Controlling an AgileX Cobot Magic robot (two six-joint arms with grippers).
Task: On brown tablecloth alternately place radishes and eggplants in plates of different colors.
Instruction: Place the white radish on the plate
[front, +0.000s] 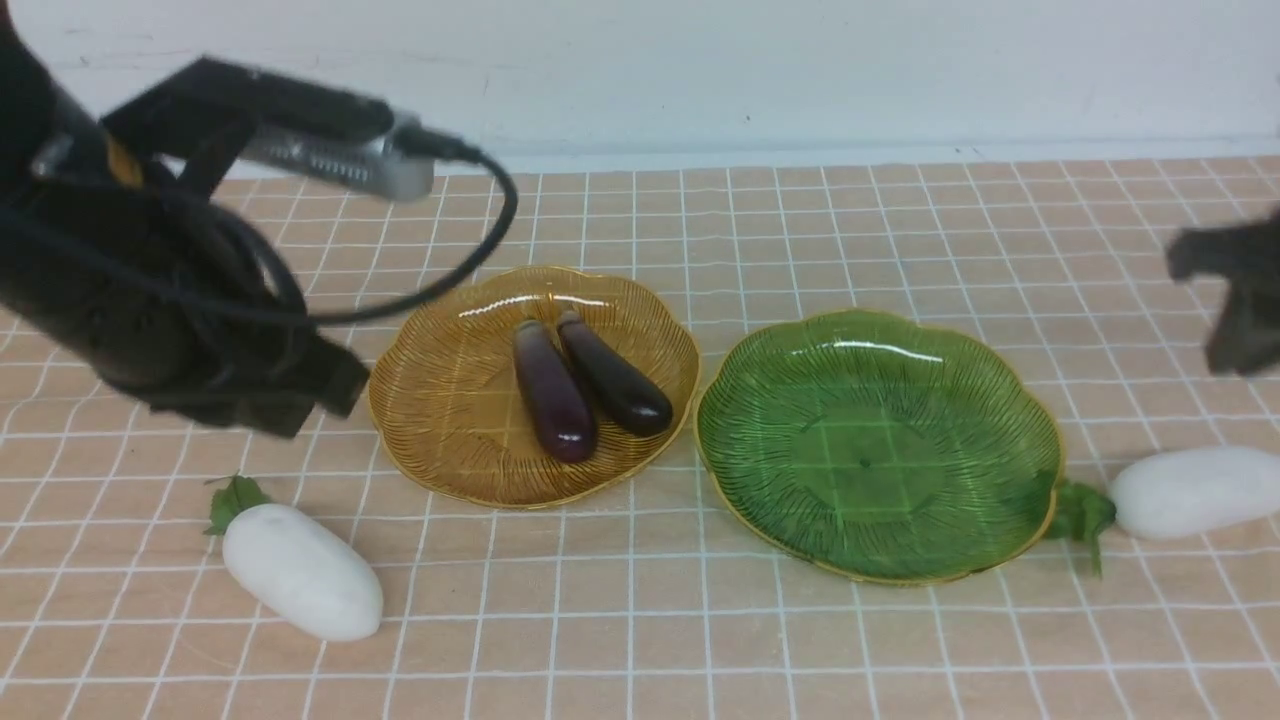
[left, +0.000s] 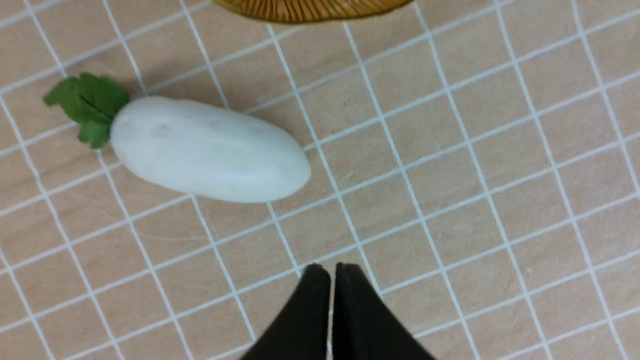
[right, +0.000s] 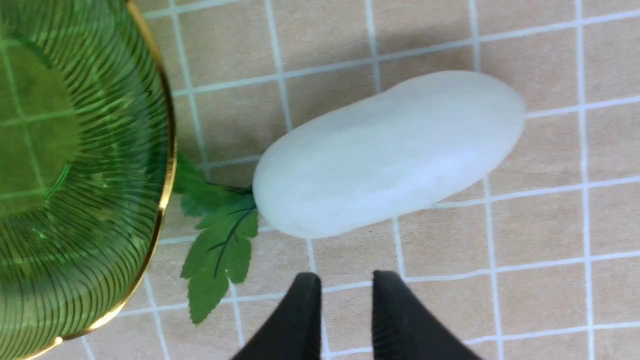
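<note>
Two dark purple eggplants (front: 585, 388) lie side by side in the amber plate (front: 440, 400). The green plate (front: 880, 450) holds nothing. One white radish (front: 300, 570) lies on the brown tablecloth (front: 640, 620) at the front left; in the left wrist view this radish (left: 207, 150) is ahead of my left gripper (left: 332, 267), which is shut and empty above the cloth. The other radish (front: 1195, 490) lies right of the green plate, its leaves touching the rim. My right gripper (right: 346, 275) hovers just short of that radish (right: 390, 150), jaws a little apart, nothing between them.
The left arm (front: 150, 290) with its cable hangs over the cloth left of the amber plate. The right arm (front: 1235, 300) shows blurred at the right edge. A white wall (front: 700, 70) bounds the far side of the cloth.
</note>
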